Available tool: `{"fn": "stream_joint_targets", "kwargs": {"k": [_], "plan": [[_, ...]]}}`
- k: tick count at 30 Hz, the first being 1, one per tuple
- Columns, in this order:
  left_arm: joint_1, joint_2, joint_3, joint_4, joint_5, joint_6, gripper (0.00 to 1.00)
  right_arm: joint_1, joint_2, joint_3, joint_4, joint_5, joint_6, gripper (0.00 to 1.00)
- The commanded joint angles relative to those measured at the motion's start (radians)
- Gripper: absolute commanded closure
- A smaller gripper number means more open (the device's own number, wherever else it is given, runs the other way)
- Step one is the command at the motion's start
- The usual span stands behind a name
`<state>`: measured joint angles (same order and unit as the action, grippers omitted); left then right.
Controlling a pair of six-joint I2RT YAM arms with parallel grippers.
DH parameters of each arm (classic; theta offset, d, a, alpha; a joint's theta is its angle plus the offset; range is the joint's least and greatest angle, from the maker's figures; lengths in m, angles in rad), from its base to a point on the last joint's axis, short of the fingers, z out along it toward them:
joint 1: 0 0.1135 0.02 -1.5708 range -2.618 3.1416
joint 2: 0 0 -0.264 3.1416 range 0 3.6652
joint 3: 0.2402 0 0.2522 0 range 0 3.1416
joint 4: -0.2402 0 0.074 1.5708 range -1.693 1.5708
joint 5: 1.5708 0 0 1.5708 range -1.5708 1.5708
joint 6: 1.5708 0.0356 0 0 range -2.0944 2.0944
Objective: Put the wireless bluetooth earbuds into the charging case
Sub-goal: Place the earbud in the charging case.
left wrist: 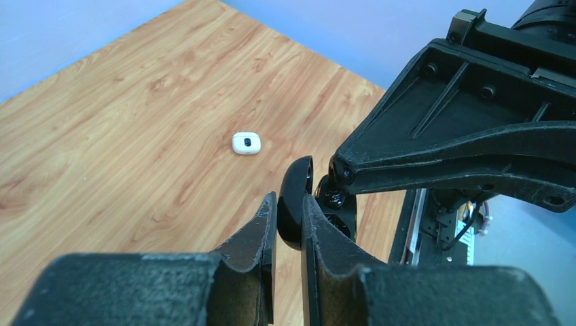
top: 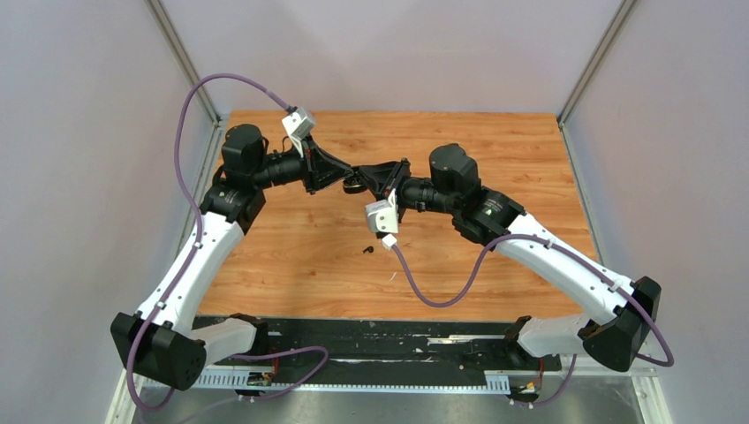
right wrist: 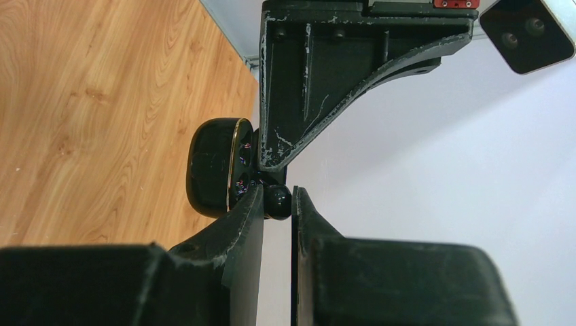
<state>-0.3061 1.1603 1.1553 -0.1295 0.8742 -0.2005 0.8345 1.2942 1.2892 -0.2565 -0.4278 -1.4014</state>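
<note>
My left gripper (top: 340, 177) (left wrist: 289, 204) is shut on the open lid of the black charging case (left wrist: 296, 190), held above the table's middle. The case also shows in the right wrist view (right wrist: 212, 168) with a gold rim. My right gripper (top: 375, 177) (right wrist: 277, 197) is shut on a black earbud (right wrist: 277, 202), pressed against the case's open side. Another black earbud (top: 368, 250) lies on the wooden table (top: 495, 150) below the grippers. A small white piece with a dark spot (left wrist: 246, 142), seemingly a white charging case, lies on the table; a white speck (top: 394, 276) shows in the top view.
Grey walls close the table on three sides. The black base strip (top: 380, 331) runs along the near edge. Purple cables (top: 442, 296) run from both wrists, the right one hanging over the near part of the table.
</note>
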Motion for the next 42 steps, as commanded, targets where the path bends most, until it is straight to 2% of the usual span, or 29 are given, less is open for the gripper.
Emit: {"fn": "stream_joint_targets", "kwargs": {"k": [1, 14, 31, 32, 35, 42], "plan": [[-0.002, -0.005, 0.023, 0.055, 0.033, -0.023, 1.0, -0.002, -0.024, -0.023, -0.035, -0.002, -0.078, 1.0], [-0.002, 0.001, 0.024, 0.105, 0.06, -0.033, 1.0, -0.003, -0.028, -0.039, -0.044, -0.034, -0.158, 1.0], [-0.002, -0.001, 0.021, 0.085, -0.024, -0.061, 1.0, 0.005, 0.038, 0.003, -0.007, 0.15, -0.123, 1.0], [-0.002, -0.001, 0.02, 0.091, -0.026, -0.059, 1.0, 0.005, 0.04, 0.005, -0.006, 0.152, -0.114, 0.99], [-0.002, -0.001, 0.02, 0.101, -0.027, -0.051, 1.0, 0.005, 0.042, 0.01, -0.006, 0.148, -0.085, 0.82], [-0.002, 0.002, 0.016, 0.114, -0.028, -0.036, 1.0, 0.005, 0.035, 0.02, -0.006, 0.101, -0.022, 0.69]]}}
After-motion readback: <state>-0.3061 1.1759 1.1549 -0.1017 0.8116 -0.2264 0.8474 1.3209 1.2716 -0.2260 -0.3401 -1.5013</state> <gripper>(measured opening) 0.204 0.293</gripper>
